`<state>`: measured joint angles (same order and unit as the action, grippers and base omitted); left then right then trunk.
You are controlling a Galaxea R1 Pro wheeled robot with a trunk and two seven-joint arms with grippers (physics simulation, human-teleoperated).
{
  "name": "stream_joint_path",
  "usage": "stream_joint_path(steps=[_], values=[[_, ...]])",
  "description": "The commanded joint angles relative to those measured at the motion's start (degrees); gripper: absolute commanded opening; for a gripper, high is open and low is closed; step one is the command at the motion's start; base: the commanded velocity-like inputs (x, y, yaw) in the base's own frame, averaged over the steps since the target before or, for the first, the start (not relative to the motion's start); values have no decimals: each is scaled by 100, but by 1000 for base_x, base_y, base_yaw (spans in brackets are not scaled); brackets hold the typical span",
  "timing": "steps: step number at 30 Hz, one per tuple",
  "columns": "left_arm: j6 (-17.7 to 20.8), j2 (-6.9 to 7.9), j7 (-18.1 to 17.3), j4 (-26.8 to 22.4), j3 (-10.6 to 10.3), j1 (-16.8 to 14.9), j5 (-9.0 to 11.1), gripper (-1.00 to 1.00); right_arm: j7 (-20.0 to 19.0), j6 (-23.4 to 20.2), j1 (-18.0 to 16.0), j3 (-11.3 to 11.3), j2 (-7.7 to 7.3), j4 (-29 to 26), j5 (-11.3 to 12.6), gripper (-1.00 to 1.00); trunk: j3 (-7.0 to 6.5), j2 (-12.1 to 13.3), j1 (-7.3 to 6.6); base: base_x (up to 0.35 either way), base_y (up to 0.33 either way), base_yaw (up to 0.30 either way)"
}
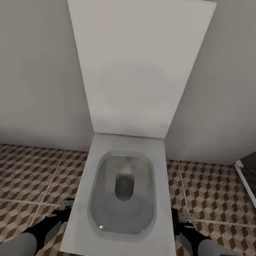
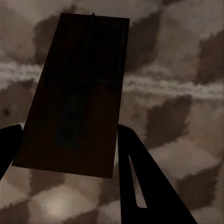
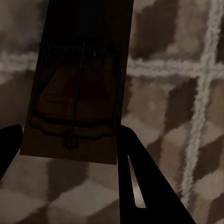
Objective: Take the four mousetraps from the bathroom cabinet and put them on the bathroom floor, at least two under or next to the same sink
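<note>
Robot faces white toilet [image 1: 123, 203], lid up, on cube-patterned bathroom floor [image 1: 26, 175]. Left gripper [image 2: 70, 149] clamps near end of mousetrap [image 2: 77, 93], board jutting forward between fingers [image 2: 149, 186], above tile. Right gripper [image 3: 70, 149] likewise grips second mousetrap [image 3: 77, 93], wire side up, over grout cross. In head view, arms flank bowl.

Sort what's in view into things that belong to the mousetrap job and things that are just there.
Part of the job:
- mousetrap in the left gripper, left gripper
- mousetrap in the right gripper, right gripper
- bathroom floor, cube-patterned tiles

Just there:
- white toilet, lid up
- grey wall
- white-edged dark panel at far right
</note>
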<state>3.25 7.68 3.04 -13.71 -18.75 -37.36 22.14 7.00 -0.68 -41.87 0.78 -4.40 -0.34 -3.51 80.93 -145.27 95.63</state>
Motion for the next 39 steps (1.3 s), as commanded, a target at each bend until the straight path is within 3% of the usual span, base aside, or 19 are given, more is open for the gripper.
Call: stream_joint_path(steps=[1, 10, 39], values=[[35, 5, 47, -18, -50, 1, 27, -100, 13, -8, -3, 10, 0, -1, -27, -100, 3, -1, -1, 0, 0, 0], [28, -3, 47, -18, -50, 1, 27, -100, 14, -8, -2, 10, 0, -1, -27, -100, 181, -12, 20, 0, 0, 0], [26, -2, 47, -18, -50, 1, 27, -100, 13, -25, -3, 12, 0, -1, -27, -100, 181, -12, 20, 0, 0, 0]])
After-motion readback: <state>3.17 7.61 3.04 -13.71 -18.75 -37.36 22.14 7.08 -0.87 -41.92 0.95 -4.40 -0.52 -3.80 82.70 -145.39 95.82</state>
